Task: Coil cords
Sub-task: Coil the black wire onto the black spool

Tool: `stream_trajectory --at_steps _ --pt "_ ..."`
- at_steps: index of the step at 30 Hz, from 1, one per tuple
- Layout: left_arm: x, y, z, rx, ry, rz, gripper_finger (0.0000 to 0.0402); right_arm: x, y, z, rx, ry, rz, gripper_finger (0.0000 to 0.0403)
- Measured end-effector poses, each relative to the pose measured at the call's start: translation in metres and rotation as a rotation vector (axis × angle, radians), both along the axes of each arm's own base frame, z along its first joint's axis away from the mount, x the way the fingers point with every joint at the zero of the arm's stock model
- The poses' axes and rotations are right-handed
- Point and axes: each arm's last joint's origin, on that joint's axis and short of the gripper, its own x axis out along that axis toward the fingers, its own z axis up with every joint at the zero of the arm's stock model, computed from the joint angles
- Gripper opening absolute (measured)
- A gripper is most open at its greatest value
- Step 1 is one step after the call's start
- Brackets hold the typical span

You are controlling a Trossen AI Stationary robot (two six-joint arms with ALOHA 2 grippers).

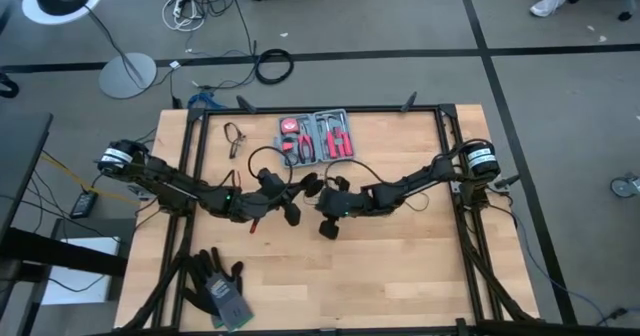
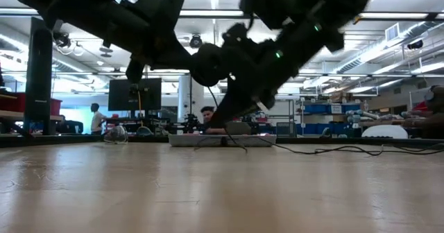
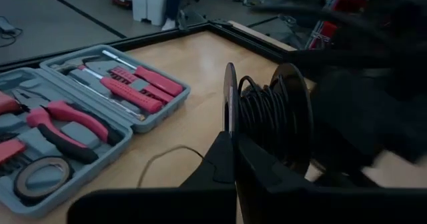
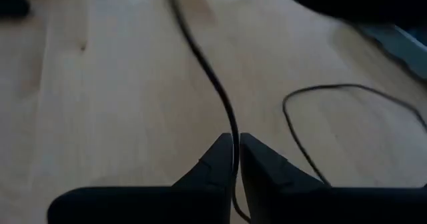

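Observation:
A black spool (image 3: pixel 270 117) wound with thin black cord hangs above the table's middle, with my left gripper (image 3: pixel 231 159) shut on it. From there the cord (image 4: pixel 213 84) runs down to the wood, and a slack loop (image 4: pixel 333 91) lies there. My right gripper (image 4: pixel 234 151) is low over the table just right of the left one (image 1: pixel 293 214), its fingers close together with the cord between them. The open red tool kit (image 1: pixel 316 138) lies on the table behind both grippers. My left gripper pinches the rim of the spool's thin outer disc (image 3: pixel 230 111) between its two fingers. The spool stands on edge, lifted clear of the table, its wound cord beside the fingers. My right gripper has a single strand of the cord (image 4: pixel 233 141) between its two fingertips. The fingers slant down toward the table, and the strand runs on ahead over the wood, slack.
Dark gloves (image 1: pixel 215 286) lie at the near left of the table, and a pair of glasses (image 1: pixel 236 138) lies left of the tool kit. A black frame (image 1: pixel 440 116) edges the tabletop. Bare wood lies at the near right (image 1: pixel 400 276).

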Motion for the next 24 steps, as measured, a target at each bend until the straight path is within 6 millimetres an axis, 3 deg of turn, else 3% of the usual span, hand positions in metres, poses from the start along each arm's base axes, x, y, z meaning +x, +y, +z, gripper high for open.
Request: stream_trajectory --at_steps 5,10,19,24 --pt "-0.001 -0.005 -0.001 -0.004 0.004 -0.019 0.0000 -0.017 -0.013 -0.017 0.059 -0.108 -0.103 0.0027" --pt "-0.003 -0.008 -0.002 0.003 -0.004 -0.024 0.0000 -0.033 -0.028 -0.026 0.101 -0.081 -0.176 0.0024" --pt "-0.043 0.002 -0.032 -0.017 -0.181 -0.064 0.0000 -0.032 -0.030 -0.022 0.154 -0.128 -0.104 0.0024" --pt "-0.052 0.004 -0.035 -0.019 -0.219 -0.103 0.0000 -0.033 -0.036 -0.020 0.147 -0.124 -0.119 0.0018"
